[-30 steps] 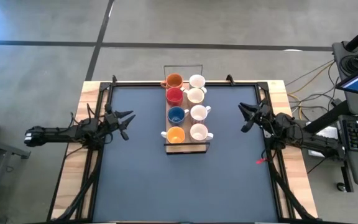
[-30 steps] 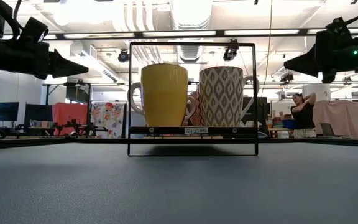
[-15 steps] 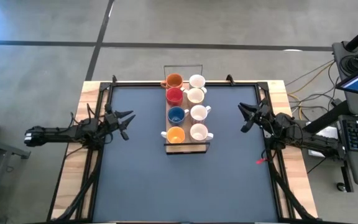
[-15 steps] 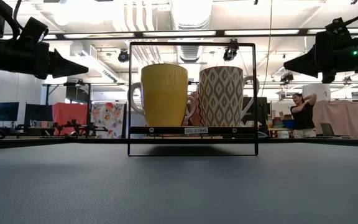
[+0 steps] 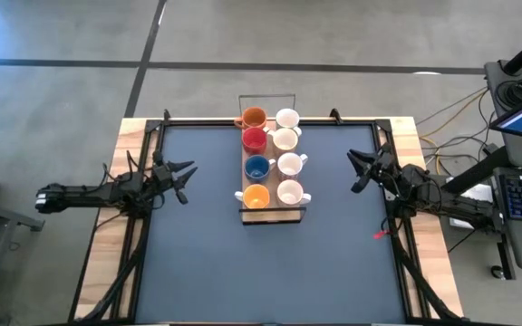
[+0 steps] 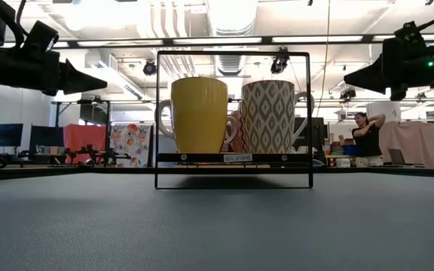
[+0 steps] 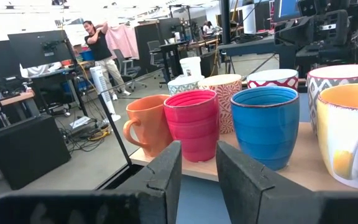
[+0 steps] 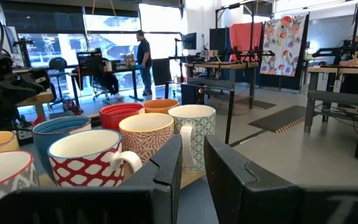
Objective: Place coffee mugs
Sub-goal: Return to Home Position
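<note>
Ceramic coffee mugs [image 5: 257,167] stand racked, with both arms out at the sides.
All eight are upright in two rows of four on a wooden rack [image 5: 275,215] at the middle of the dark table [image 5: 270,272], reaching to its far edge. The left row, far to near, is orange, red, blue and yellow-orange, and the right row is four pale patterned ones. The left gripper [image 5: 187,181] hangs over the table's left side, pointing at the rack, its claw parted by a narrow gap and empty. The right gripper [image 5: 354,172] mirrors it on the right side, also narrowly parted and empty, well apart from the mugs.
</note>
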